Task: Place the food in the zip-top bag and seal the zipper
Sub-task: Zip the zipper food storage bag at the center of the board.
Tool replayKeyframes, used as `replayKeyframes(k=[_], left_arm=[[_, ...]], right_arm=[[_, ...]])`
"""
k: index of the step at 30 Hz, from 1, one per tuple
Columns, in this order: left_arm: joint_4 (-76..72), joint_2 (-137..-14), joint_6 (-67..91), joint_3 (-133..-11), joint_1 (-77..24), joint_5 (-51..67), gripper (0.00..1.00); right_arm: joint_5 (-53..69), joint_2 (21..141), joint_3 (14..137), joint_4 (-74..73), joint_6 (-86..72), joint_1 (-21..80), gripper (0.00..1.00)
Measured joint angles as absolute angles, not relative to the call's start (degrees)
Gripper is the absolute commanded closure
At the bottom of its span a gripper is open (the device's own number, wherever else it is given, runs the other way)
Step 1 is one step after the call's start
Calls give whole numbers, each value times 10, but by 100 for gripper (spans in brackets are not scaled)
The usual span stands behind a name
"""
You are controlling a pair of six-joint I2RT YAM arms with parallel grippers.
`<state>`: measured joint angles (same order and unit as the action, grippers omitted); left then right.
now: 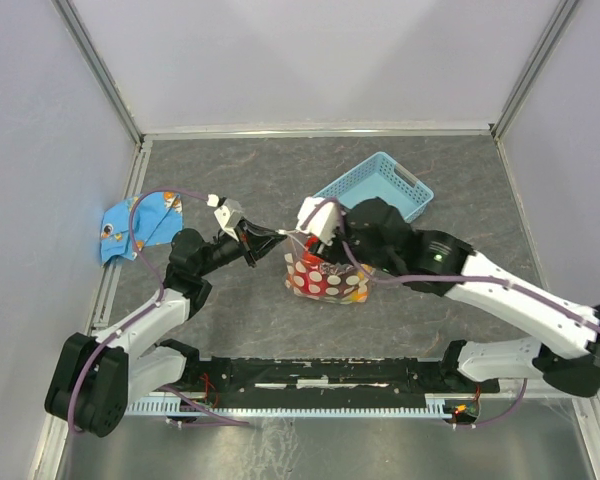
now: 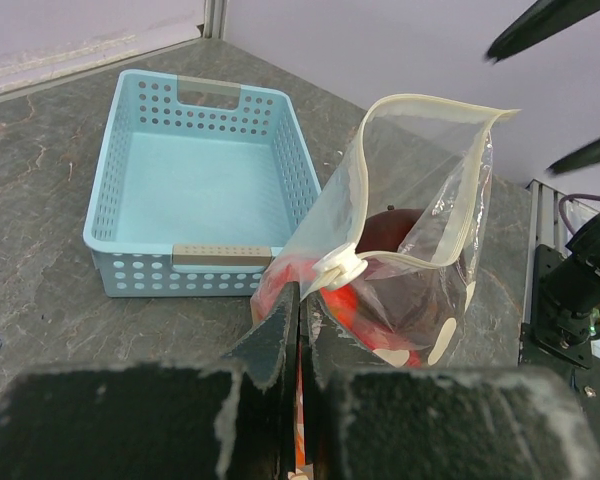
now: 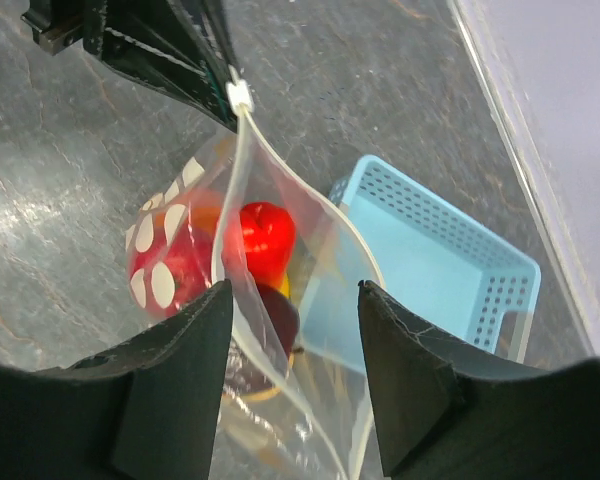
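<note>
No readable text, labels, brands or numbers anywhere in views

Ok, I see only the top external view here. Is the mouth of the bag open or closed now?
Observer: Open. In the left wrist view the zipper lips of the zip-top bag stand wide apart.
Operator: And who holds it?
Observer: The left gripper is shut on the bag's corner, beside the white end clip.
Operator: And the right one?
Observer: The right gripper is open, its fingers on either side of the bag's mouth.
</note>
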<state>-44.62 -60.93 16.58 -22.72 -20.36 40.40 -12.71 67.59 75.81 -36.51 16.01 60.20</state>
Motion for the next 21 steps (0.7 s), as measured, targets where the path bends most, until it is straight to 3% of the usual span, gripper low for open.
replayKeyframes(k=[21], left_arm=[[-426,-597,166,-227,-204,394,97]], right_arm=[[50,849,800,-243,370,598,49]])
